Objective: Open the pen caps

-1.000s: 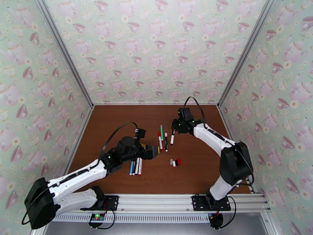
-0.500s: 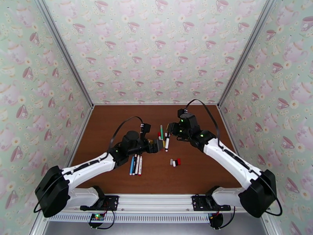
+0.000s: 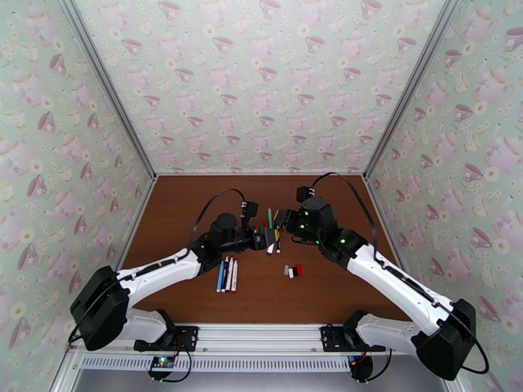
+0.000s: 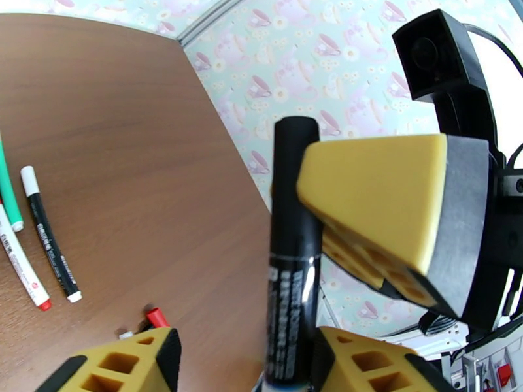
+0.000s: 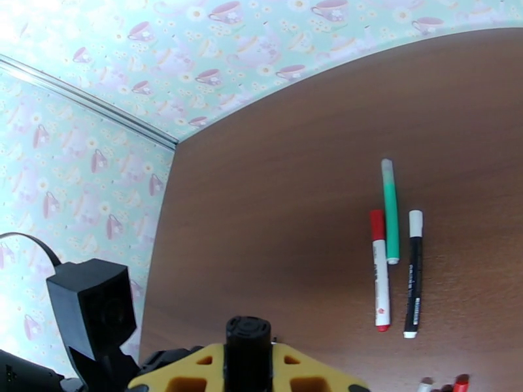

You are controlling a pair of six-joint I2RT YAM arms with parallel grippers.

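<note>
My right gripper is shut on a black pen and holds it above the table's middle. The pen's black end sticks out between its yellow fingers. That pen's lower barrel stands between the fingers of my left gripper. Those jaws are partly open, with a gap on one side of the barrel. Loose pen caps in grey, white, black and red lie in a small cluster. Three pens lie side by side: green, white with a red cap, and black with a white cap.
Four more pens lie in a row near the left arm's forearm. The brown table is walled on three sides by teacup-patterned panels. An aluminium rail runs along the near edge.
The right arm carried the pen leftward and toward the near edge to meet the left gripper. The left gripper moved right and away, and its jaws narrowed around the pen's barrel.
</note>
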